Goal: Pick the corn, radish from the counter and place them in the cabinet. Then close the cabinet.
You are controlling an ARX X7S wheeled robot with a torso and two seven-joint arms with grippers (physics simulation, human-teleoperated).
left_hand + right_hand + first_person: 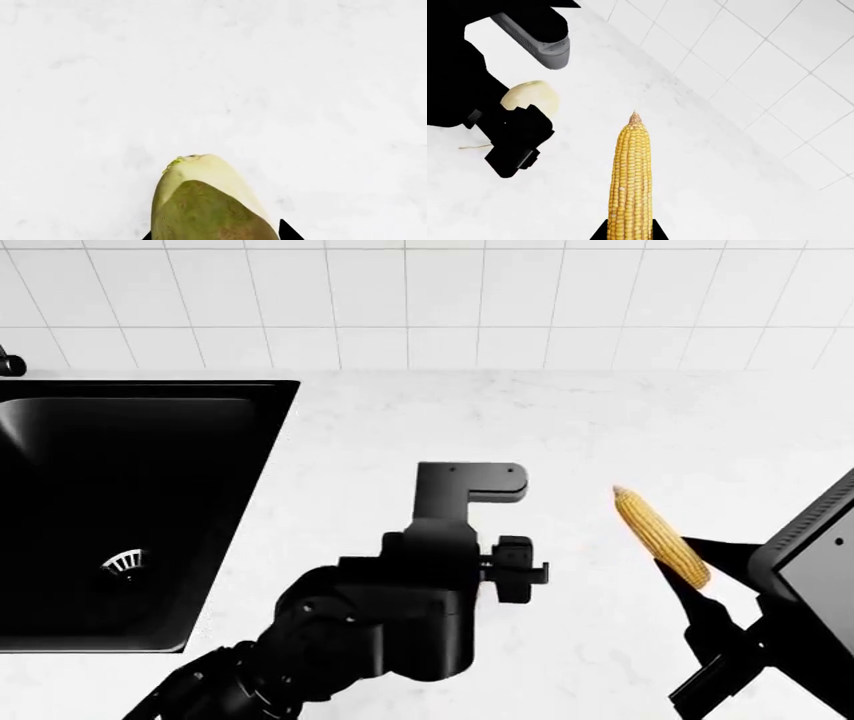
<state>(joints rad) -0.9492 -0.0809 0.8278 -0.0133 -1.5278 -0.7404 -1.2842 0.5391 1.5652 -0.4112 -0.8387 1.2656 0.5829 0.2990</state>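
Corn: a long, slim cob, tapering to a small brownish tip; yellow-orange kernels in tight, neat rows with a slightly glossy, beaded surface. Its thick end sits between the right gripper's dark fingers, so that gripper is clamped on it, and the cob sticks straight out past the fingertips. In the head view it points up and away over the counter, lifted off the surface.

Radish: plump and rounded, pale cream at the blunt end, shading to matte olive-green and brown on the flank, with a small ragged green tuft at the tip. It fills the space between the left gripper's fingers, of which only two black pointed tips show; it appears gripped, though contact is hard to confirm from this close view.

Counter: smooth white marble-look slab, faint grey veining, matte.

Sink: black, glossy, rectangular basin with a pale round drain, set into the counter on the left.

Wall: square white tiles with thin grey grout lines.

Left arm: blocky matte black links, hiding the radish in the head view.
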